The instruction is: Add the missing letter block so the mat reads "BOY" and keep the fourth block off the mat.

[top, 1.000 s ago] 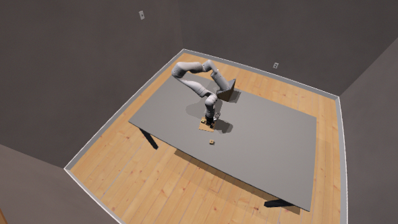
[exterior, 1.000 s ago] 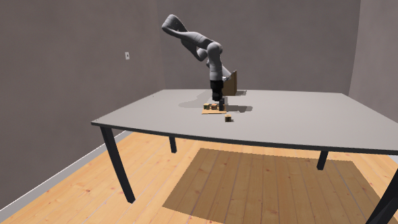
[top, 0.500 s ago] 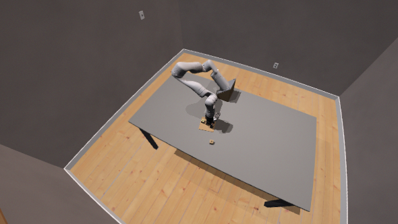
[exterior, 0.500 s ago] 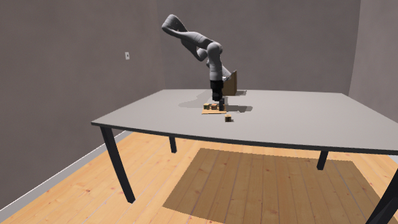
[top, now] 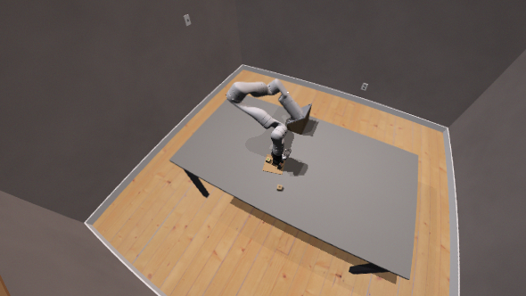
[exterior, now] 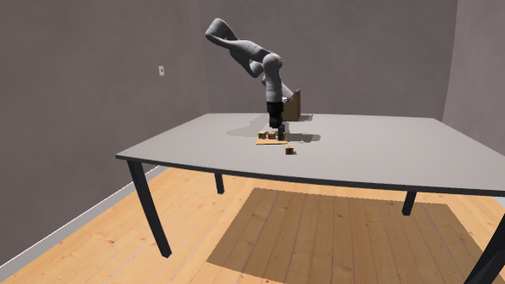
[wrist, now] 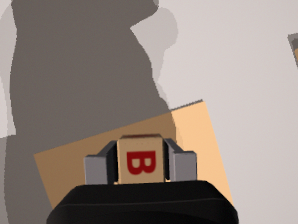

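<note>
In the wrist view my gripper [wrist: 141, 153] is shut on a wooden block with a red B [wrist: 140, 159] on the face toward the camera. A grey finger presses each side of it, and it is over the tan mat [wrist: 193, 137]. In the exterior view the gripper [exterior: 281, 133] stands upright at the right end of the mat [exterior: 270, 140], beside two blocks [exterior: 262, 134] [exterior: 271, 135] that sit in a row on it. I cannot read their letters. A fourth block [exterior: 290, 149] lies on the table off the mat, also in the overhead view [top: 279, 187].
The arm reaches down from its base at the far side of the grey table [top: 312, 178]. A brown wedge-shaped stand [exterior: 293, 107] is behind the mat near the base. The fourth block shows at the right edge of the wrist view [wrist: 293, 46].
</note>
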{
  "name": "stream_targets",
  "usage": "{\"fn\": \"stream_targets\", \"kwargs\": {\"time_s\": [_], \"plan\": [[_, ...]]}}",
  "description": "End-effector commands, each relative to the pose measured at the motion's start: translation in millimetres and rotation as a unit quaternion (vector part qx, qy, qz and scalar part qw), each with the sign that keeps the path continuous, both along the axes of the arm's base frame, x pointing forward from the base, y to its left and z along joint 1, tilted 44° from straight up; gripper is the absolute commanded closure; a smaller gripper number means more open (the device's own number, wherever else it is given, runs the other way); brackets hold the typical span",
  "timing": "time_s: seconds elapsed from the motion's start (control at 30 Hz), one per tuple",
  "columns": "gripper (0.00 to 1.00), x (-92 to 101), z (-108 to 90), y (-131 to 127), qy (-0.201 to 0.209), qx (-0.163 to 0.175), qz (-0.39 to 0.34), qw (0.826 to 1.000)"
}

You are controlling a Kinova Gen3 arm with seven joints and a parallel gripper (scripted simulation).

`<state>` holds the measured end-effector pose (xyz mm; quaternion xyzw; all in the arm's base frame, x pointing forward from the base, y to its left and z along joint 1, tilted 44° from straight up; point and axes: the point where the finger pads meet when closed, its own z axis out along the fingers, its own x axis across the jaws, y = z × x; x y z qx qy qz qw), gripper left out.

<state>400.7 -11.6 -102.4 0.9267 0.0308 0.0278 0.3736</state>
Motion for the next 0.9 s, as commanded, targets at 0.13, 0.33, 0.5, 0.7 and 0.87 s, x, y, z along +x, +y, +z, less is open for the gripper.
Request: {"fn": "stream_targets", "kwargs": {"time_s": [0.13,0.33,0.5,0.7,0.87], "plan": [[0.25,0.5,0.4,0.9,-0.001,0.001,0.001,1.0],[0.13,0.5,0.4,0.9,-0.001,0.001,0.001,1.0],[0.13,0.5,0.4,0.9,-0.001,0.001,0.001,1.0],[0.13,0.5,0.5,1.1,-0.001,0.001,0.001,1.0],[0.13,-0.1,5.7,6.1,-0.001,0.001,0.001,1.0]]}}
